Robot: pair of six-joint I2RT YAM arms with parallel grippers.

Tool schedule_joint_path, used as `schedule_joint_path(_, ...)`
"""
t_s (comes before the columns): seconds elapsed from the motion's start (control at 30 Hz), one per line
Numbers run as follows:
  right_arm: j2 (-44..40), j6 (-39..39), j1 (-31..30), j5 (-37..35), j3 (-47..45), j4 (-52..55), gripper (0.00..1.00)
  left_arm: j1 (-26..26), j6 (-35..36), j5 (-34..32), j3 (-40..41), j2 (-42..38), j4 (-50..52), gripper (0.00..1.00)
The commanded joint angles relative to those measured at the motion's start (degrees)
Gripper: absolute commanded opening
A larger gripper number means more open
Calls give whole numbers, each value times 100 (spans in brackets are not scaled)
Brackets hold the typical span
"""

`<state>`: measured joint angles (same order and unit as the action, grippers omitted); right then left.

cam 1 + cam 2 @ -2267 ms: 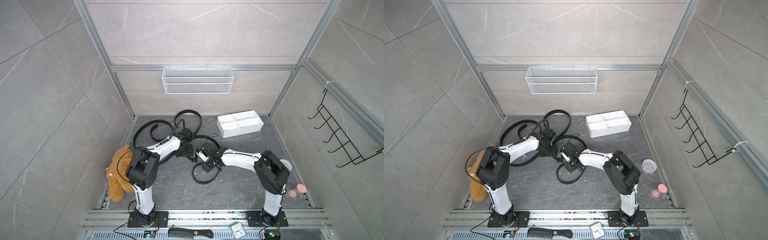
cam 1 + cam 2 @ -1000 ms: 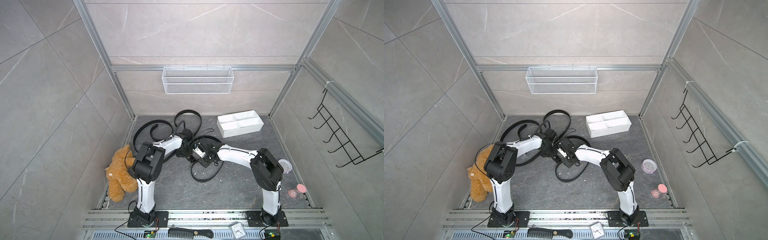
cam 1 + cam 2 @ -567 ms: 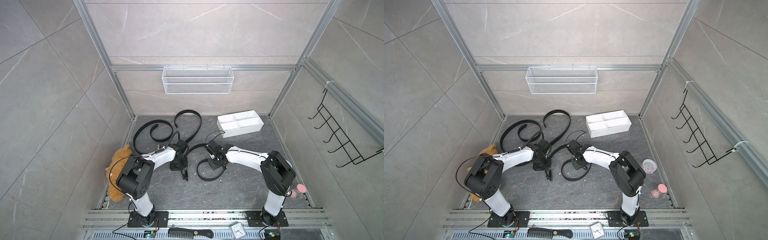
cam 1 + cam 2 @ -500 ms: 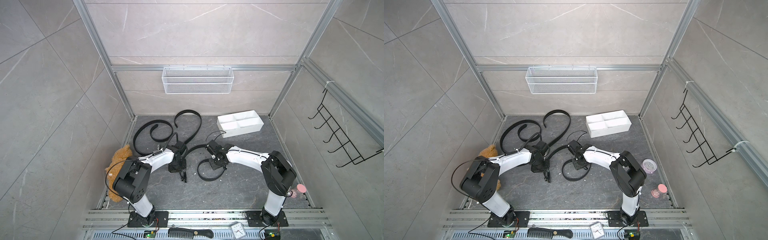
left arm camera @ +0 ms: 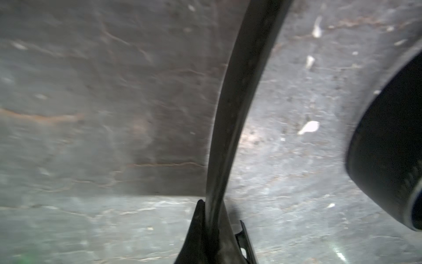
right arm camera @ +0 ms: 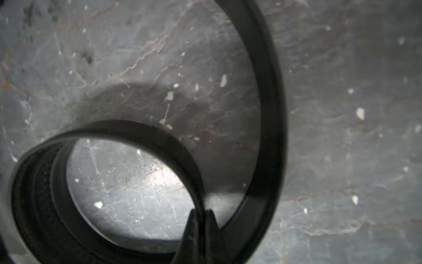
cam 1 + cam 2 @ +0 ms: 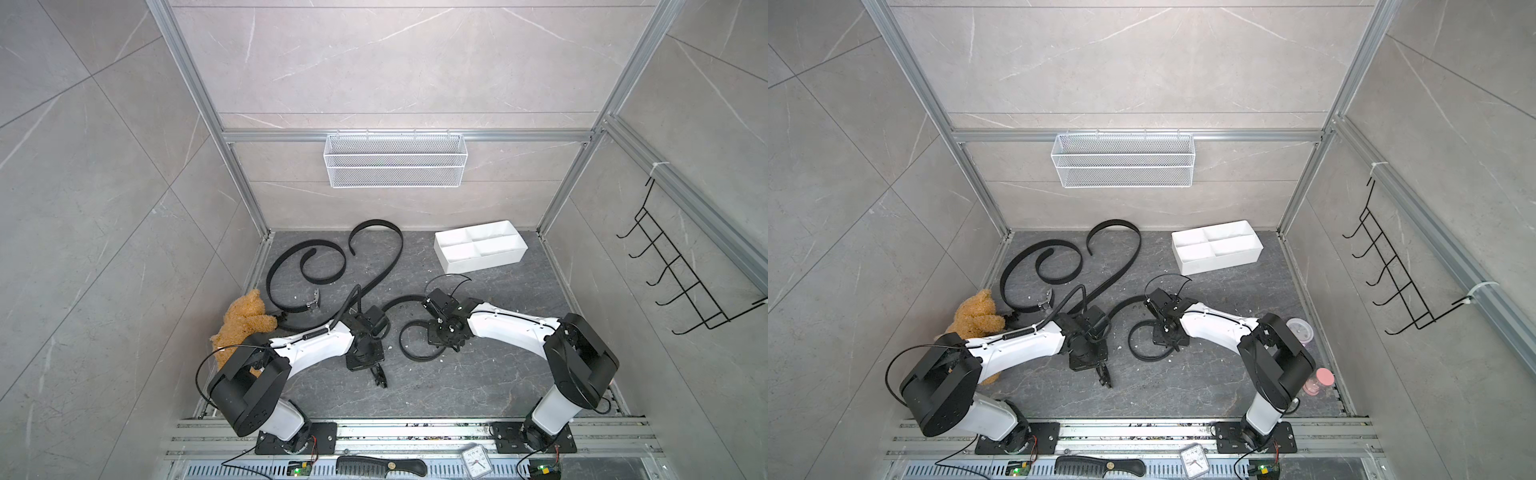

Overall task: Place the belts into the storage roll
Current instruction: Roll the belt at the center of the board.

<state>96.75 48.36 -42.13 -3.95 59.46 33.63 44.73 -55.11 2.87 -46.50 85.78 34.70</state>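
Observation:
Three black belts lie on the dark floor. One belt (image 7: 282, 262) is coiled at the left, with its buckle (image 7: 313, 300) showing. A second belt (image 7: 376, 224) curves in an S behind the arms. The third belt (image 6: 271, 114) arcs between both arms and ends in a coil. My left gripper (image 7: 371, 365) (image 7: 1090, 359) is shut on that strap (image 5: 233, 102), and a short black end sticks out in front. My right gripper (image 7: 444, 338) (image 6: 201, 212) is shut on the coil's inner turn. The storage roll (image 7: 482, 262) (image 7: 1219, 262), a white four-compartment tray, stands at the back right with nothing in it.
A brown teddy bear (image 7: 245, 316) lies by the left wall. A white wire basket (image 7: 395, 166) hangs on the back wall and a black hook rack (image 7: 681, 282) on the right wall. Two small pink containers (image 7: 1300, 330) (image 7: 1318, 380) stand at the right. A comb (image 7: 380, 465) and a clock (image 7: 477, 457) lie on the front rail.
Both grippers have stayed shut on the strap. The left one has moved toward the front, the right one to the right, drawing the strap out between them and away from the other belts.

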Motion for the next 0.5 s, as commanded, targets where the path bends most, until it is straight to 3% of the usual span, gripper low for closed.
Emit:
schedule_joint_path(0.0,49,582,14,-306,189,-207,0,155,-928,-172,-7,16,-458,0)
schedule_joint_path(0.4,1583,715,495,-15,1625,-411,0,1087,-2348,118,-175,740,-1604,0)
schedule_joint_path(0.47,1645,678,493,53,1716,-405,0,1221,-2414,319,-387,991,-2001,12)
